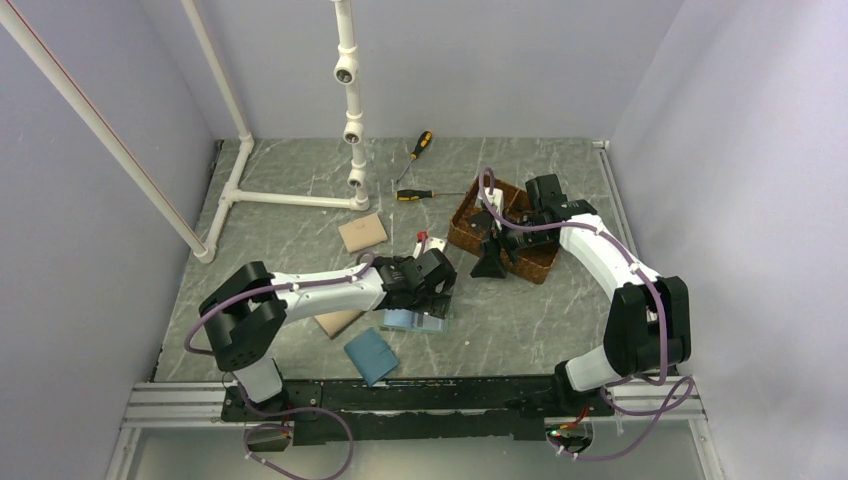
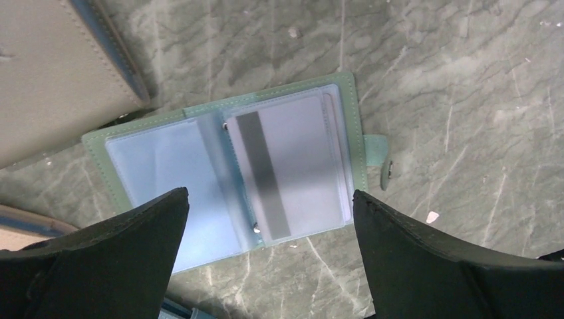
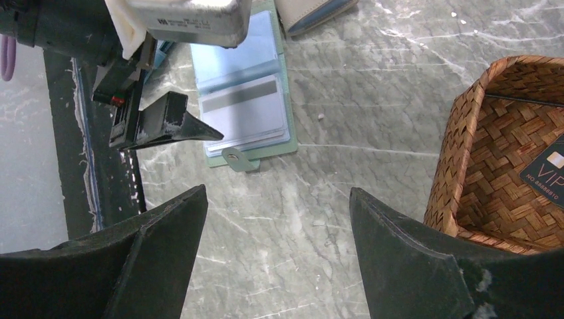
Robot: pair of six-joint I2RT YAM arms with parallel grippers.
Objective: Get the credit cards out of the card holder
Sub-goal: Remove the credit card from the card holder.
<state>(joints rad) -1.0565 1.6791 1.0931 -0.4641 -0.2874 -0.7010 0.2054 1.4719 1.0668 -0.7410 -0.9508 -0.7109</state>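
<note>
Sage holder (image 2: 166, 166) lies flat; left gripper (image 2: 269, 194), jaws spread, should pinch the card (image 2: 289, 173) by its edge; right gripper (image 3: 277, 191) likewise spread.

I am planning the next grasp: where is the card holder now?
The card holder lies open on the table just below the open left gripper, left of centre in the top view, next to the darker blue wallet.
</note>
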